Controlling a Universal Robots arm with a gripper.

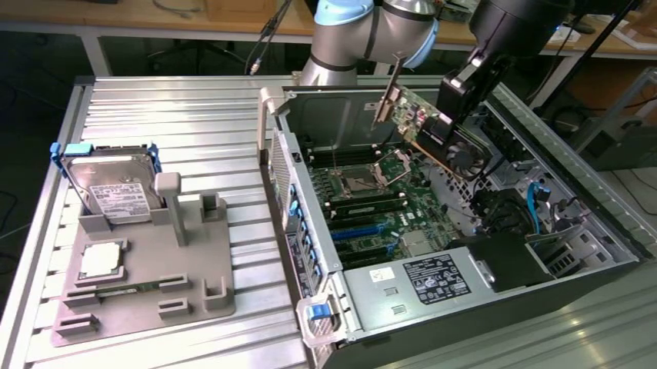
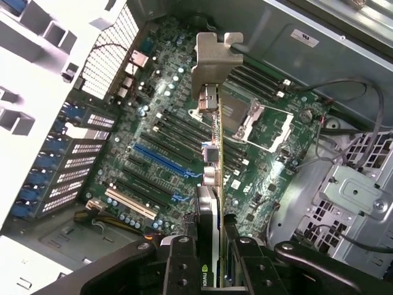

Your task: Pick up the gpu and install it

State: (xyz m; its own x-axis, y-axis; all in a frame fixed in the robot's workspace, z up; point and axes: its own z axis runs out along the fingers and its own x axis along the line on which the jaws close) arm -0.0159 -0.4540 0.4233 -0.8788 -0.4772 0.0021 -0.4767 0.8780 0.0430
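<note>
My gripper (image 1: 444, 127) is shut on the gpu (image 1: 416, 123), a flat circuit card with a silver end bracket (image 1: 388, 98). The card hangs tilted in the air over the open computer case (image 1: 575, 177), above the motherboard (image 1: 385, 204). In the wrist view the gpu (image 2: 216, 178) is seen edge-on, clamped between my black fingers (image 2: 184, 264), with its bracket (image 2: 215, 64) pointing away from me. Beneath it lie the motherboard's expansion slots (image 2: 163, 161), and the card touches none of them.
On the ribbed metal table stands a grey fixture (image 1: 144, 261) holding a silver hard drive (image 1: 111, 188) in a blue frame, a processor (image 1: 103, 260) and a slim memory stick (image 1: 121, 289). The case's power supply (image 1: 431, 280) and side walls bound the space around the card.
</note>
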